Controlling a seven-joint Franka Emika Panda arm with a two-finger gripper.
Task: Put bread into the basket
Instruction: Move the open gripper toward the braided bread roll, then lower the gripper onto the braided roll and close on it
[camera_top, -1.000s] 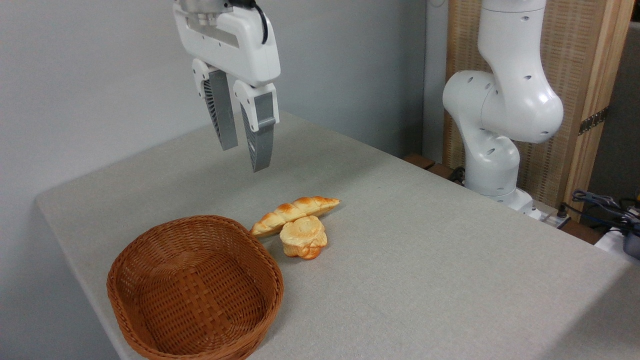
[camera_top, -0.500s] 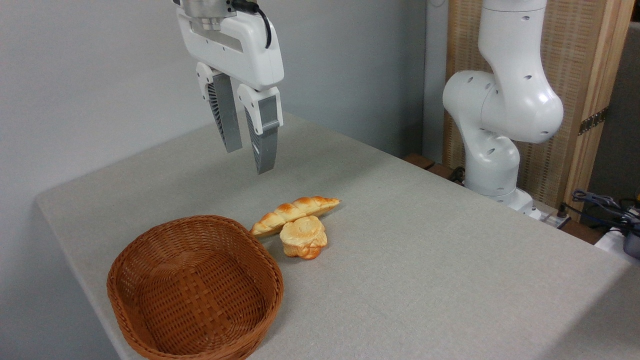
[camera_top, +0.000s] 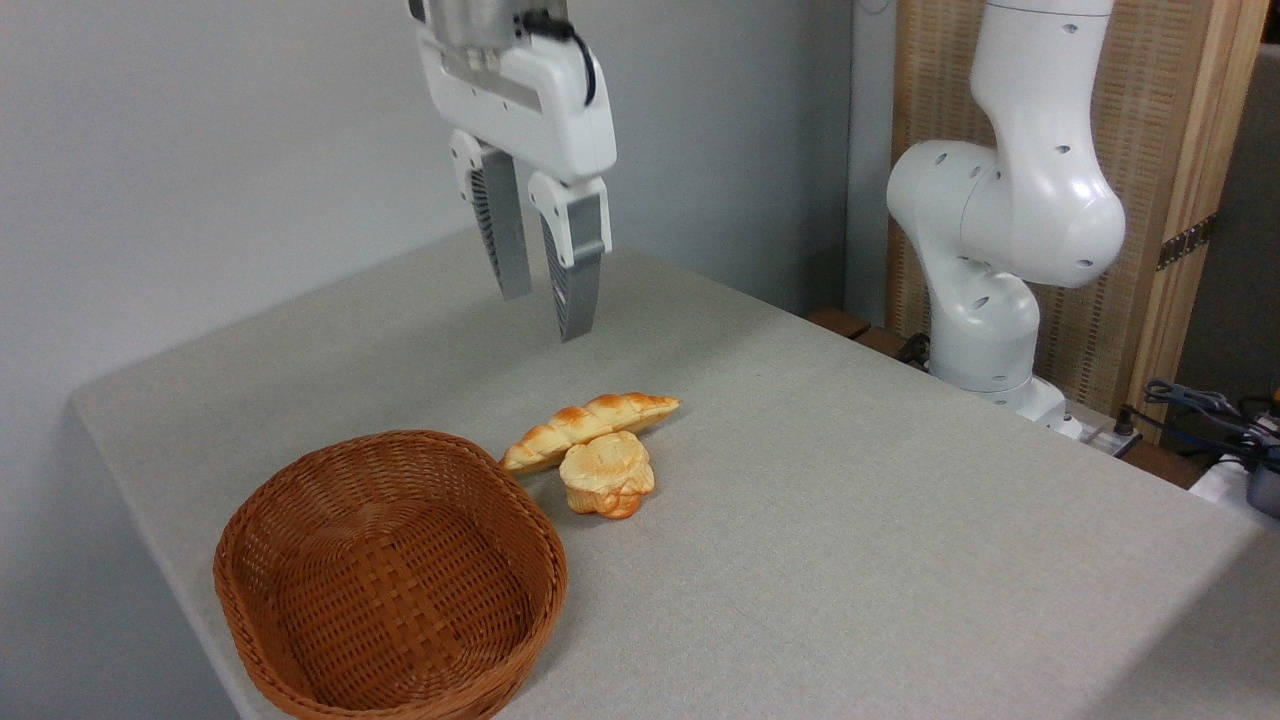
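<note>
Nearest, on the table (camera_top: 900, 560): the basket (camera_top: 390, 575), with nothing in it. Just past its far right rim: the bread (camera_top: 590, 425), flat on the table, with a small bun (camera_top: 606, 473) touching its near side. Farther back and high up: the hand (camera_top: 548, 302), holding nothing, fingers fully apart. Best to come straight down over the middle of the bread, and stay clear of the bun.
</note>
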